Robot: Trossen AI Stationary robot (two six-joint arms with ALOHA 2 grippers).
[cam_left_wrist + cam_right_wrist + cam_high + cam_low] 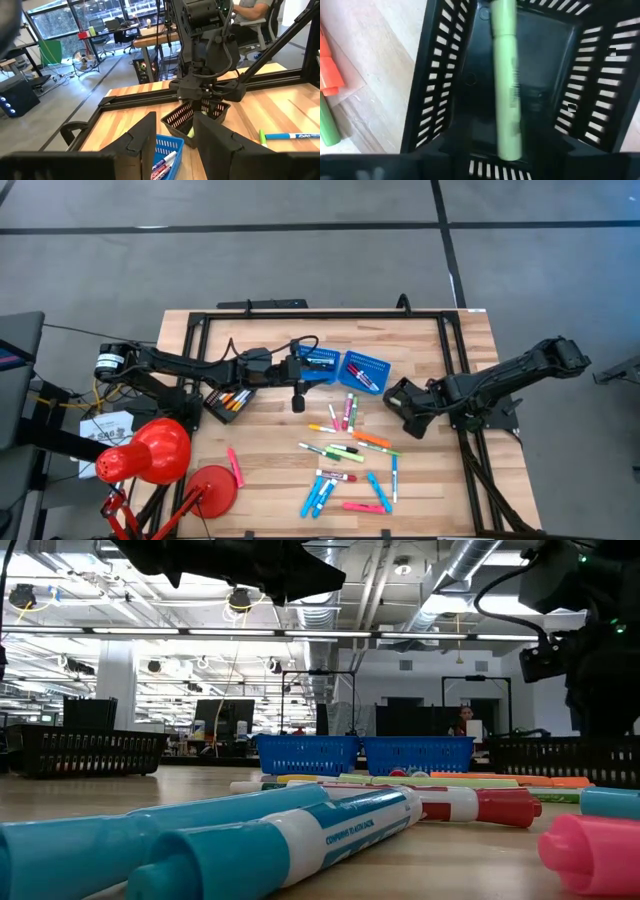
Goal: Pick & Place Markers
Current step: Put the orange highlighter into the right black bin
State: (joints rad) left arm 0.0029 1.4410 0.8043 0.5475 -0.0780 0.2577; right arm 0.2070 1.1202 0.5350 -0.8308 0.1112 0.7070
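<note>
The wooden table (260, 490) is carrying scattered markers (350, 450), two blue baskets (363, 370) and black trays. The right gripper (408, 408) is hovering over a black tray (600, 100) with a green marker (506, 85) lying inside; its finger spread cannot be told. The left gripper (175, 142) is hanging with fingers apart, empty, over a blue basket. Behind, an office with desks is showing.

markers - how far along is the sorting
Done: some markers lie in the left black tray and blue baskets. In hand: a light green marker over the right black tray, beneath the right end effector. Left: roughly twenty markers scattered on the table.
</note>
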